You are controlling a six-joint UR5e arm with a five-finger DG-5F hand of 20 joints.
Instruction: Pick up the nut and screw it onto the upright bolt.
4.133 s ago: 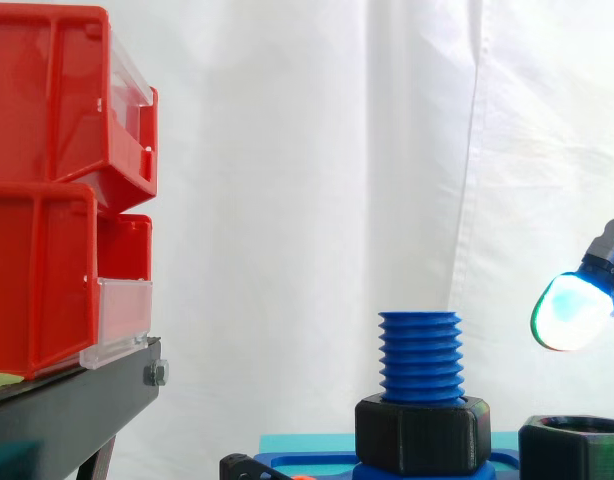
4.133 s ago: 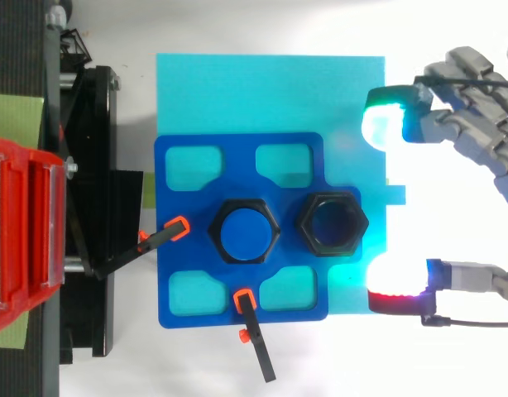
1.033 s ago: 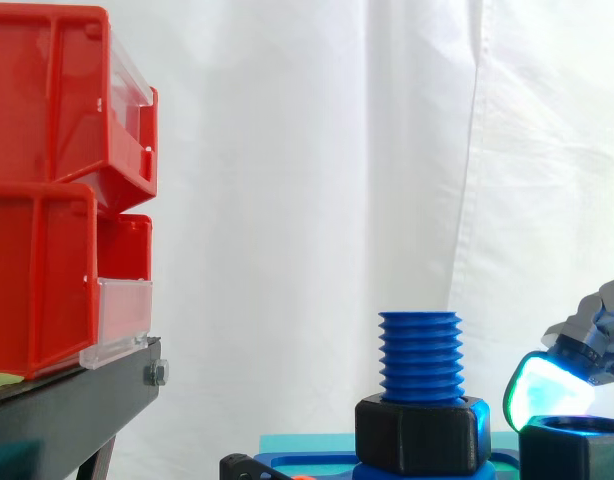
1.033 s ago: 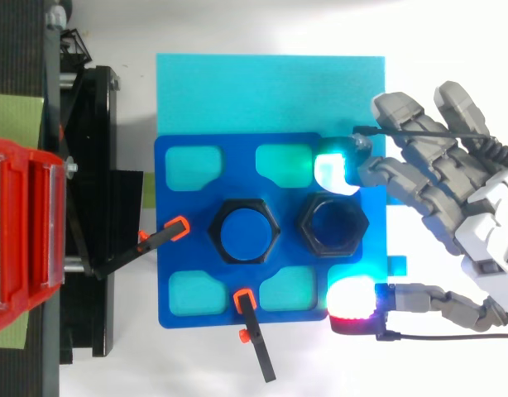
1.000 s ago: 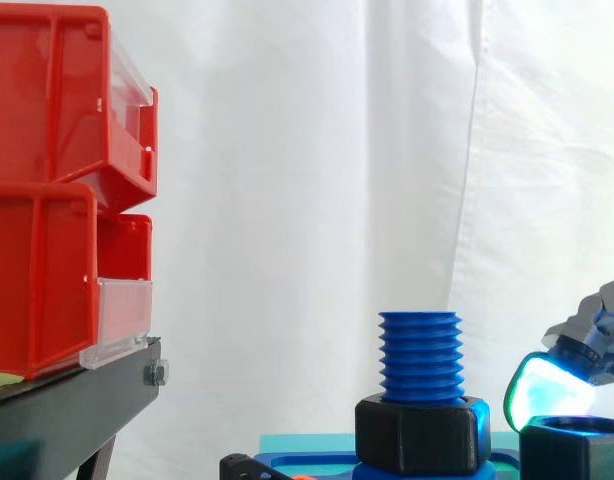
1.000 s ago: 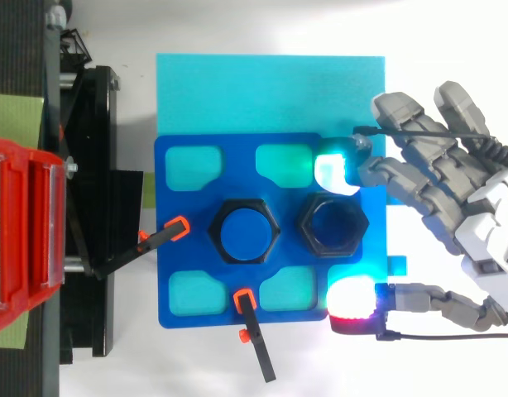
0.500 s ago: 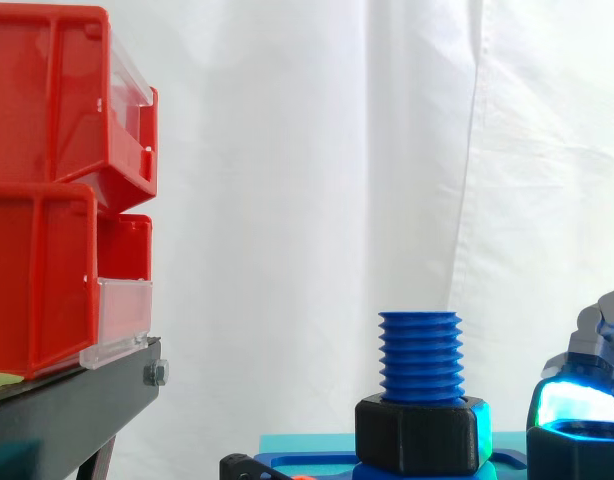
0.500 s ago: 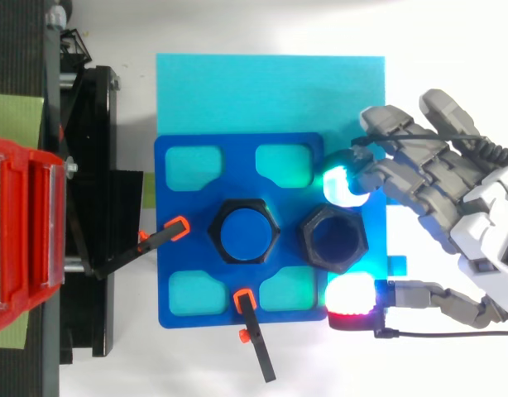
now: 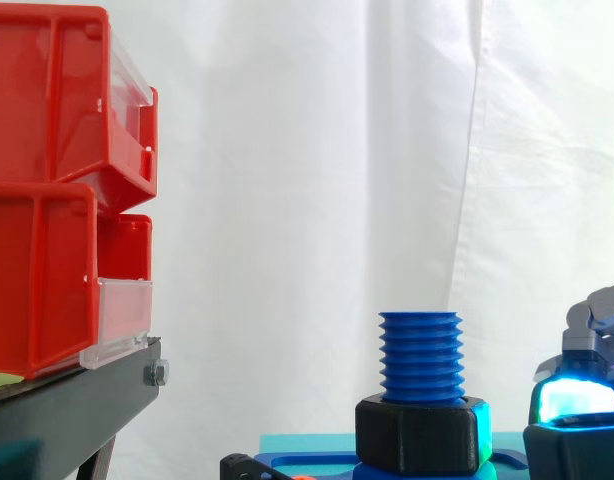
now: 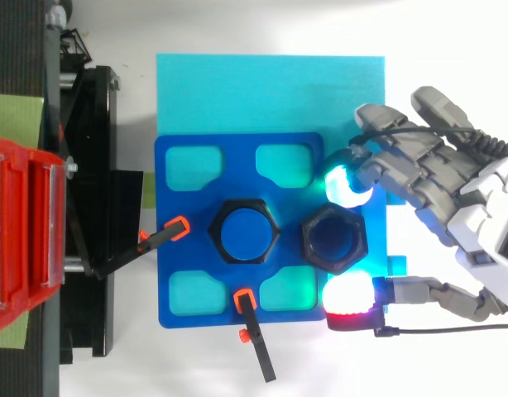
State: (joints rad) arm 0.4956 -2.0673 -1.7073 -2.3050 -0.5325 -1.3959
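I'm on a robotics lab bench here. A white curtain [image 9: 307, 150] screens off everything behind the blue fixture plate [image 10: 184, 182]. Left of the plate, red bins [image 9: 57, 190] are stacked on a black stand [image 10: 88, 207]. The plate lies on a cyan mat [image 10: 270, 91], with orange-tipped clamps [image 10: 175, 227] on its left and lower edges seen from above. At its right, the robot hand [image 10: 452, 198] pinches a black nut [image 10: 312, 248] between glowing pads.
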